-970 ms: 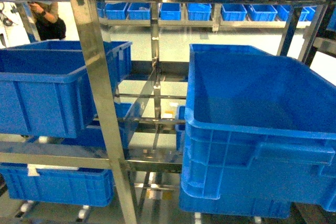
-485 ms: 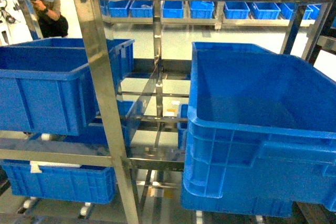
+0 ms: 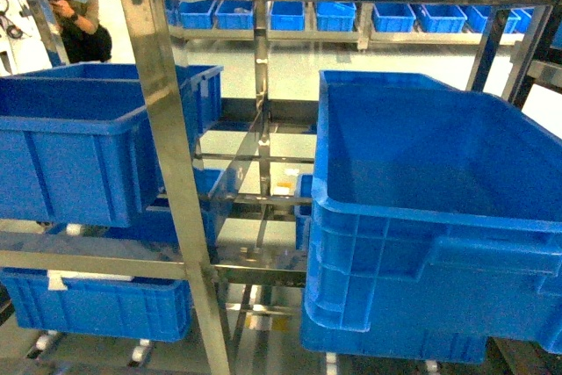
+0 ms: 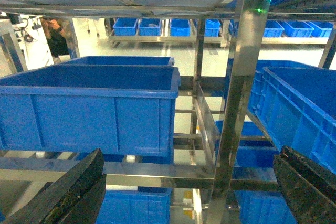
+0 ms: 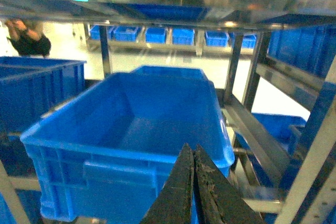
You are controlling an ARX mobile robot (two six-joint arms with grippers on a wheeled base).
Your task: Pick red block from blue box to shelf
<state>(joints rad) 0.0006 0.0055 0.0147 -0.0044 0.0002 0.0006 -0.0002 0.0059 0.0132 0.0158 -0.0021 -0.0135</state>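
The left gripper point(image 4: 189, 192) has its jaws released: the two dark fingers point(image 4: 68, 195) sit at the bottom corners of the left wrist view, wide apart, with nothing between them. Ahead of and above those jaws stands a square steel upright of the shelf point(image 4: 239, 103). To the left of the upright, a dark blue ribbed crate point(image 4: 89, 108) rests on a steel rail; to the right, another crate's wall point(image 4: 294, 114) runs close past the right finger.

The right gripper point(image 5: 193, 182) has its jaws clenched, the two dark fingers pressed together with no gap and nothing held between them. Directly ahead of and below these jaws sits a large open blue crate point(image 5: 131, 124); the part of its floor that shows is bare.

In the head view neither gripper appears. In the far background a person point(image 3: 81, 28) stands at upper left.

The red block and the light turquoise box are not visible in any view.
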